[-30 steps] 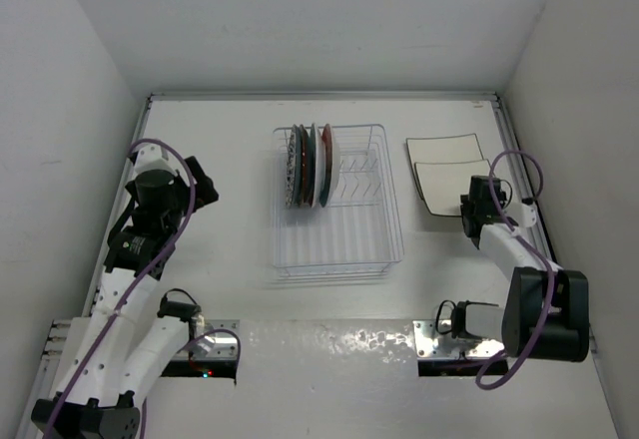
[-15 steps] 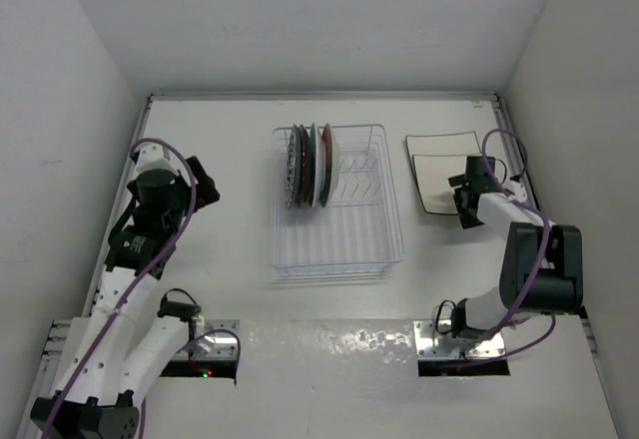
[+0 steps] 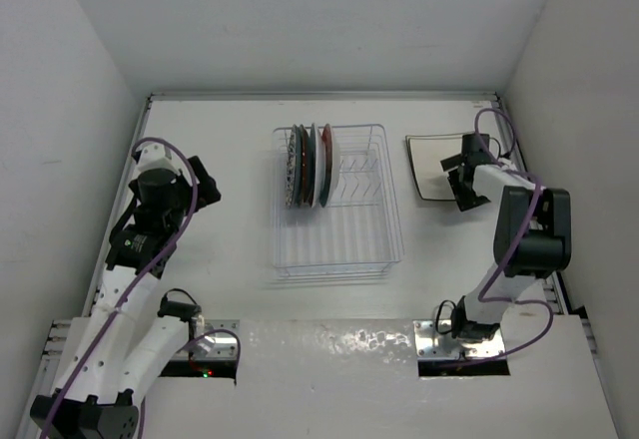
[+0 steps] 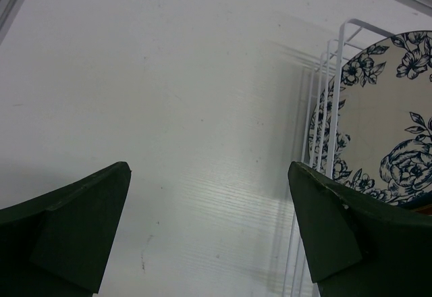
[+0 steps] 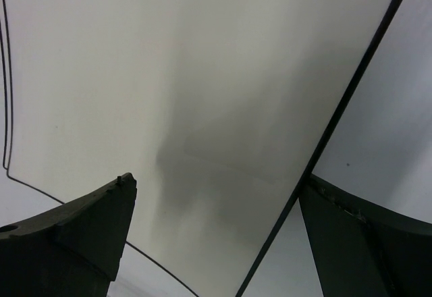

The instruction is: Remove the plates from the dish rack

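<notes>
The dish rack (image 3: 344, 229) stands mid-table with about six plates upright at its back left, among them a floral one (image 3: 293, 168), a teal one (image 3: 309, 165) and a red one (image 3: 325, 158). To its right lie pale square dark-rimmed plates (image 3: 429, 165), stacked. My right gripper (image 3: 457, 182) hovers over their right side, open and empty; in the right wrist view the square plate (image 5: 169, 74) fills the space under my right gripper (image 5: 216, 243). My left gripper (image 3: 207, 182) is open, left of the rack. In the left wrist view my left gripper (image 4: 209, 236) faces bare table, the floral plate (image 4: 385, 128) behind rack wires (image 4: 331, 108).
White walls close in the table on the left, back and right. The rack's front half (image 3: 339, 244) holds no plates. The right arm (image 3: 529, 229) folds back along the right wall.
My right gripper has opened and moved toward the back. The nearer square plate has shifted back onto the other one. The left arm has not moved.
</notes>
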